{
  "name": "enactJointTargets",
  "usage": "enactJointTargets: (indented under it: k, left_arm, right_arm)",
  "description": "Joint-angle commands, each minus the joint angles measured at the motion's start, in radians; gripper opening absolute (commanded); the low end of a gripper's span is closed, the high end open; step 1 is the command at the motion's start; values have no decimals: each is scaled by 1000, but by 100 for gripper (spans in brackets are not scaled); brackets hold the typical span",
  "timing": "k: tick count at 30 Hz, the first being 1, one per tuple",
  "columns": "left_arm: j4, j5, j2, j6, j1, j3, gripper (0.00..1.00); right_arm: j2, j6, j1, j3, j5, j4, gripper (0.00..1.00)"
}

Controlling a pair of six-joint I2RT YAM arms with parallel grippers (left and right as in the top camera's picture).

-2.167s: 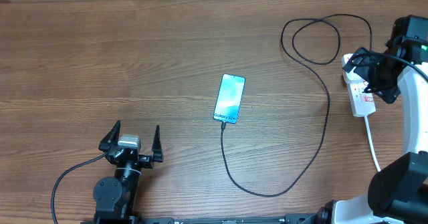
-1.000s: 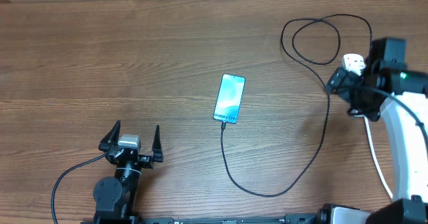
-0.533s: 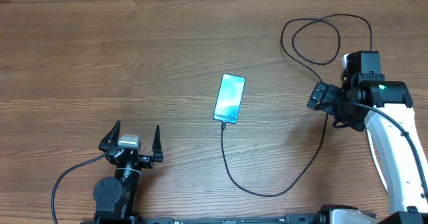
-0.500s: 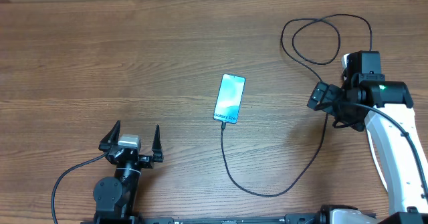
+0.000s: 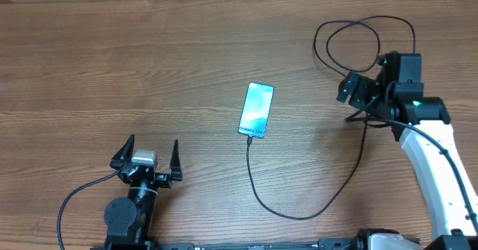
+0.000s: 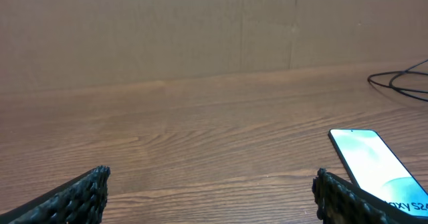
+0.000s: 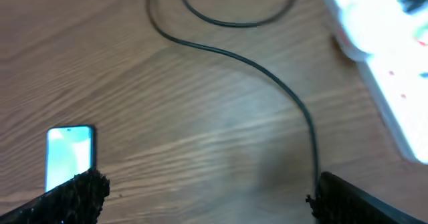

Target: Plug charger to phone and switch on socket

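Overhead: phone (image 5: 256, 110), slim, pale-blue screen, dark rim; thin black charger (image 5: 366, 134) meeting its near end; left gripper (image 5: 153, 142), right gripper (image 5: 346, 107): jaws wide, empty.

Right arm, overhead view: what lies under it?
The charger cable passes beneath the right arm. The socket is covered in the overhead view; the right wrist view shows it, blurred. Its switches cannot be read.

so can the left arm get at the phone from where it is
Probably yes: only bare table lies between the open left gripper and the phone, and the charger cable trails off to the right, away from that path.
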State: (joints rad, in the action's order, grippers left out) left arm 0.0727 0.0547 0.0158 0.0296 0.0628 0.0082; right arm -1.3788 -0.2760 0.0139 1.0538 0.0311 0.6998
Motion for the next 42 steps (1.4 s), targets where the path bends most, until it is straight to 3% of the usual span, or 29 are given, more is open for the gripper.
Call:
enactJointTargets:
  k: [1,21,30,42]
  left_arm:
    - [3,-10,-11,16,-9,-3,100]
    - [3,-11,-11,16,-9,-3,100]
    - [3,-11,-11,16,-9,-3,99]
    - [3,-11,-11,16,-9,-3,100]
  right_arm:
    - [23,50,-14,-50,61,-51,100]
    - [23,49,-25,-518,129,-585,100]
    - [29,49,-25,-537,127,-562,100]
    - [29,68,-25,-583,130,-748,100]
